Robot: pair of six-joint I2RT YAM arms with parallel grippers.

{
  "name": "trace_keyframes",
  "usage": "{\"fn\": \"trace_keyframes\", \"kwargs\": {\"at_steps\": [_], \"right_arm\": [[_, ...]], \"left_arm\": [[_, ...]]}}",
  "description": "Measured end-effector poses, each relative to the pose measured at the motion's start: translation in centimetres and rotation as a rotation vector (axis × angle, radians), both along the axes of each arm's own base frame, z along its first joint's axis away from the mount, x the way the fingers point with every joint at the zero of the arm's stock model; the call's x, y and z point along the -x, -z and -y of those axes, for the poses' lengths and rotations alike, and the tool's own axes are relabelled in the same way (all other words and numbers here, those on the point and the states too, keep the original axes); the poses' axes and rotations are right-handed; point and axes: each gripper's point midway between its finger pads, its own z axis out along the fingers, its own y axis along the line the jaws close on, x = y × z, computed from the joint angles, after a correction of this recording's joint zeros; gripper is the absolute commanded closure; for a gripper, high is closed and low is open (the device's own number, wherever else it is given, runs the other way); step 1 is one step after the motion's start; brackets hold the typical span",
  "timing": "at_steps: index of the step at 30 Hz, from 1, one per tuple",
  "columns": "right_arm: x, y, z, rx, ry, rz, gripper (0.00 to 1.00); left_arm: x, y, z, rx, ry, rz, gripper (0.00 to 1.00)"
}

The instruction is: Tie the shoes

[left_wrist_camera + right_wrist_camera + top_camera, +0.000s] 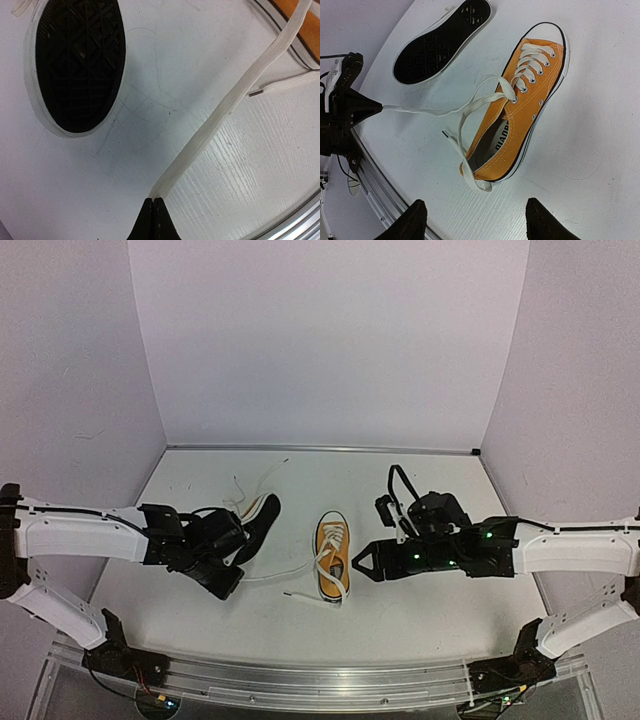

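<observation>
A: Left end effector (154,207)?
B: Pressed together, pinching a flat white lace (225,106) of the orange canvas low-top sneaker (530,107). The lace is stretched leftward.
A: Right end effector (477,220)?
B: Spread, holding nothing, beside the orange sneaker.
A: Shoes?
B: Both on the white tabletop (430,620). Orange one upright at centre, the second sneaker (440,42) to its left, showing its black sole.

A pair side by side on our table (430,615)
We see the tipped sneaker (258,523) left of the upright sneaker (333,552), whose lace (275,577) runs left to the left gripper (230,585).
</observation>
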Motion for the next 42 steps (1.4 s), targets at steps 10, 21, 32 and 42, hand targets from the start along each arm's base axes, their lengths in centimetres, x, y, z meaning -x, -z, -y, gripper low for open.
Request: {"fn": "trace_keyframes", "kwargs": {"at_steps": [10, 21, 32, 42], "right_arm": [[0.4, 0.4, -0.3, 0.001, -0.019, -0.022, 0.37], [0.3, 0.0, -0.2, -0.008, -0.017, -0.013, 0.36], [-3.9, -0.4, 3.0, -0.027, 0.12, -0.018, 0.36], [-4.9, -0.6, 3.8, -0.047, 0.137, -0.036, 0.35]], "left_arm": [[-0.6, 0.9, 2.2, 0.041, 0.024, -0.012, 0.93], [-1.4, -0.2, 3.0, 0.05, 0.081, 0.038, 0.48], [3.0, -4.4, 10.6, 0.314, 0.607, 0.121, 0.51], [3.2, 0.8, 15.0, 0.17, 0.949, 0.054, 0.59]]}}
